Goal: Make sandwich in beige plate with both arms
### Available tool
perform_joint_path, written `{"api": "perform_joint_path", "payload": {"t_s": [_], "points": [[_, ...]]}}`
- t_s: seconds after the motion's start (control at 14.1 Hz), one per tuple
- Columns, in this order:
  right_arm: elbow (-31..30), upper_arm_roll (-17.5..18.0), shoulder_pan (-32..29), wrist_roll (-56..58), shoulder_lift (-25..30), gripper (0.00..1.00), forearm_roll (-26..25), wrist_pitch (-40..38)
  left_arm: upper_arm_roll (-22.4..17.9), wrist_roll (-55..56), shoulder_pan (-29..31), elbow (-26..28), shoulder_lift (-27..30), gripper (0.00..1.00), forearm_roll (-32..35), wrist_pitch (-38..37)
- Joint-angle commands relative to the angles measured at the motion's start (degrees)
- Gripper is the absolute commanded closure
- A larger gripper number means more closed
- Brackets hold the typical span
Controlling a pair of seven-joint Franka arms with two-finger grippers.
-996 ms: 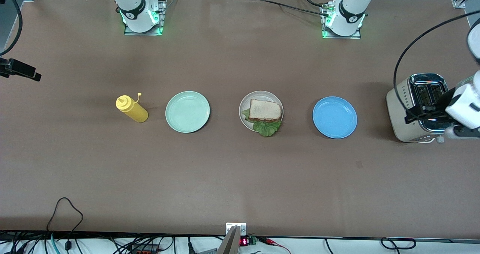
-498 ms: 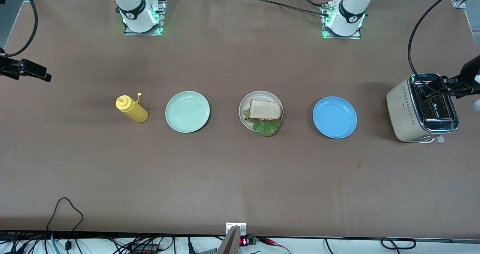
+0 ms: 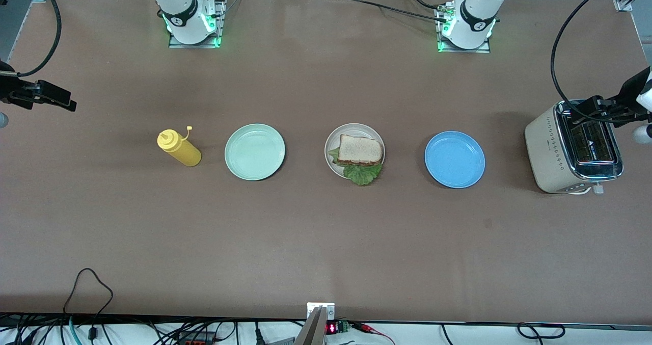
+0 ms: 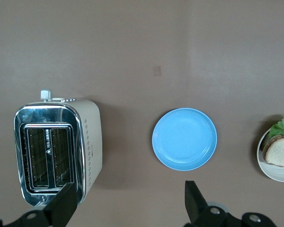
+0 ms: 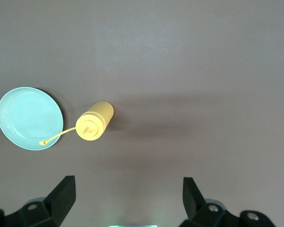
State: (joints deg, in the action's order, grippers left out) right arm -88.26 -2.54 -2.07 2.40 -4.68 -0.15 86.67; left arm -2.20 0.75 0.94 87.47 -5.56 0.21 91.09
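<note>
Black, two-fingered and spread wide with nothing between its fingers, the left gripper (image 3: 593, 105) hangs at the front view's right edge over the chrome-topped cream toaster (image 3: 573, 149); the right gripper (image 3: 53, 98), equally wide and empty, hangs over bare brown table (image 3: 326, 243) at that view's left edge. At the frame's centre, the sandwich (image 3: 360, 150) of toasted square bread slices lies flat on the round beige plate (image 3: 333, 164), its ruffled green lettuce leaf (image 3: 362, 174) spilling over the plate's lower rim.
</note>
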Motion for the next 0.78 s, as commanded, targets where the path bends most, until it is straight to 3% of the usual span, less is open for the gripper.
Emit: {"api": "perform_joint_path", "payload": {"t_s": [0.0, 0.71], "points": [[0.5, 0.9, 0.7, -0.8, 1.4, 0.0, -0.6, -0.8, 0.4, -1.1, 1.5, 3.1, 2.7, 0.0, 0.7, 0.1], [0.5, 1.0, 1.8, -3.6, 1.7, 0.0, -1.1, -1.0, 2.3, -0.7, 1.6, 4.7, 5.0, 0.0, 0.8, -0.7]]}}
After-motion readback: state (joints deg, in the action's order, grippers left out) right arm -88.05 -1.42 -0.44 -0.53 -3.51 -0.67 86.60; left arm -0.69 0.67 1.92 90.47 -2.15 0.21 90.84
